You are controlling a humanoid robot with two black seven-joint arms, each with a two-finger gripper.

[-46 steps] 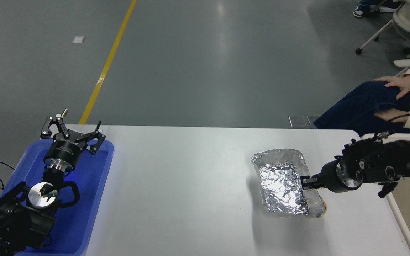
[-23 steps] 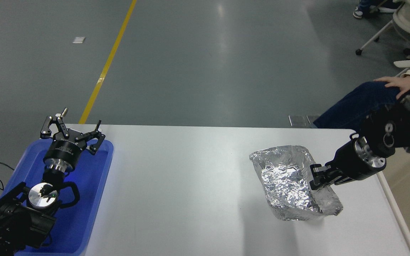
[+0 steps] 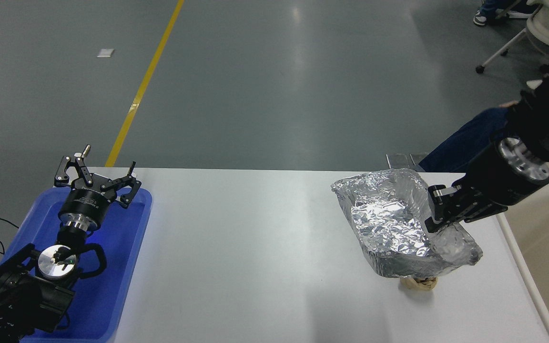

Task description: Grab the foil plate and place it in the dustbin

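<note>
The foil plate point(image 3: 389, 224), a crinkled silver oblong tray, hangs above the right side of the white table, tilted a little. My right gripper point(image 3: 434, 216) is shut on its right rim, and the black arm rises behind it toward the upper right. The dustbin point(image 3: 539, 247) shows as a cream-beige bin at the right edge, just beyond the table. My left gripper point(image 3: 97, 174) stands open over the blue tray at the lower left, holding nothing.
A small crumpled brown paper ball point(image 3: 419, 283) lies on the table under the foil plate's near end. A blue plastic tray point(image 3: 122, 267) sits at the left edge. A person's leg point(image 3: 460, 143) is behind the table's far right corner.
My right gripper has lifted the foil plate off the table and carried it up and to the right, toward the bin. The paper ball beneath has come into view. The left arm has not moved.
</note>
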